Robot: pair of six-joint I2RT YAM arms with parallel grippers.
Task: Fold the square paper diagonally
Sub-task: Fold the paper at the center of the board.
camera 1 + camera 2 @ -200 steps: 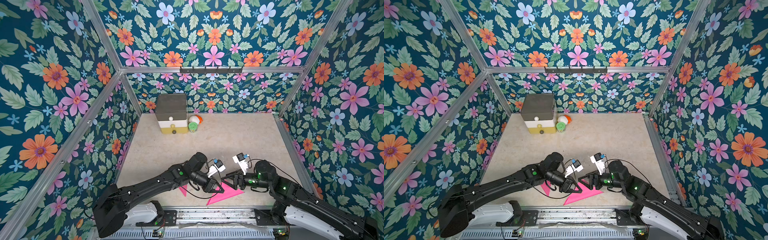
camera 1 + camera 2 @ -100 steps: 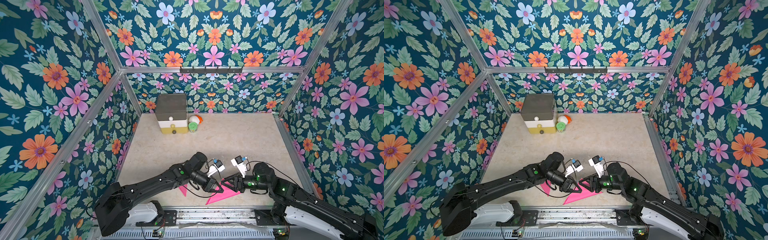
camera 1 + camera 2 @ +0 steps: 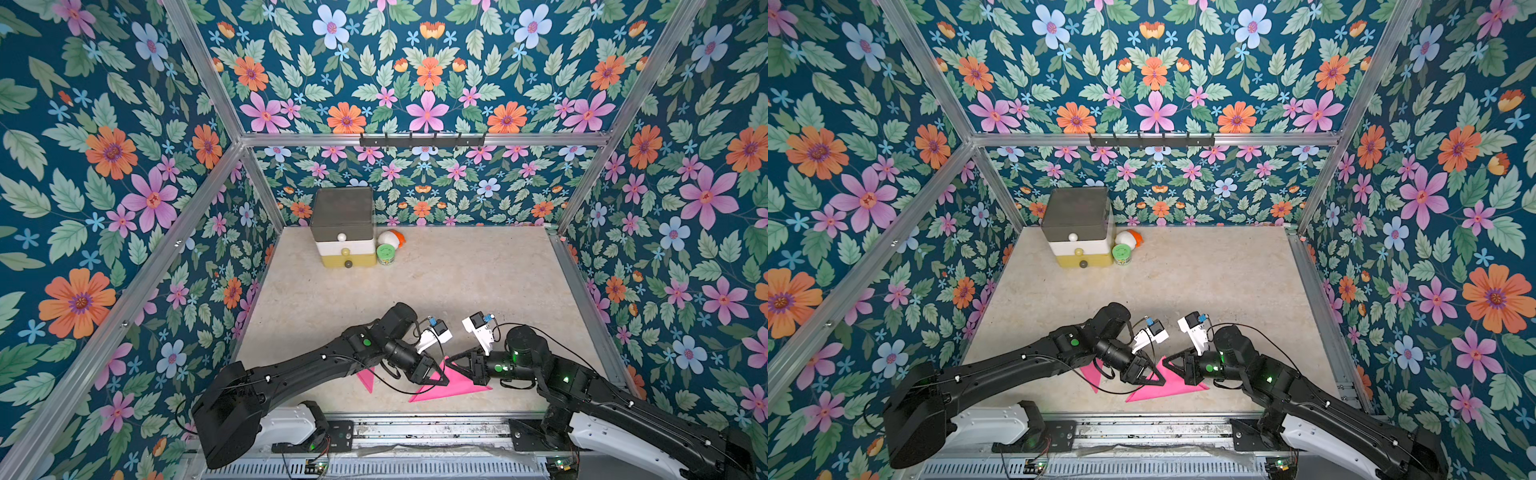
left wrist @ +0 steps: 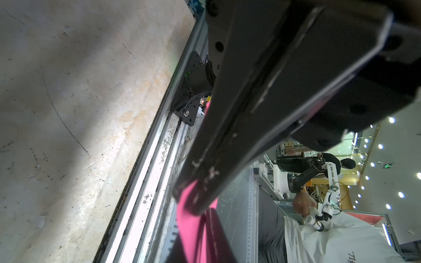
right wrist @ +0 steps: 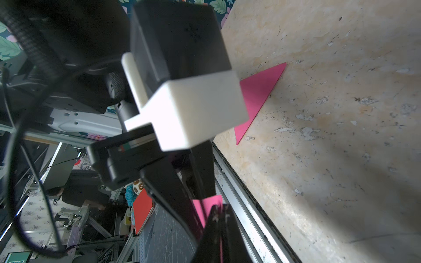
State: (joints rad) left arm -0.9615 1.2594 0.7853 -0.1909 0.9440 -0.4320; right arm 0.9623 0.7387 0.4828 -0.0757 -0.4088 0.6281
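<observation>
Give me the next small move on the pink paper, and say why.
Probably open the left gripper fully and ease it back. The right gripper looks shut on the raised flap of the pink paper, where the left gripper's tips also sit. The paper isn't yet folded flat, so one clean hold should carry it across.

No legible txt in any view. Candidates checked:
- Green lit sign, bkgd room, left wrist view: glyphs too small to read.
- Dark print on white shirt, same view: cut by frame edge, unreadable.
- Green can lid, near far-left corner of tabletop, just beside drawer box, both top views: markings blurred, no letters made out.
- Green screen, bkgd, right wrist view: content unreadable.
</observation>
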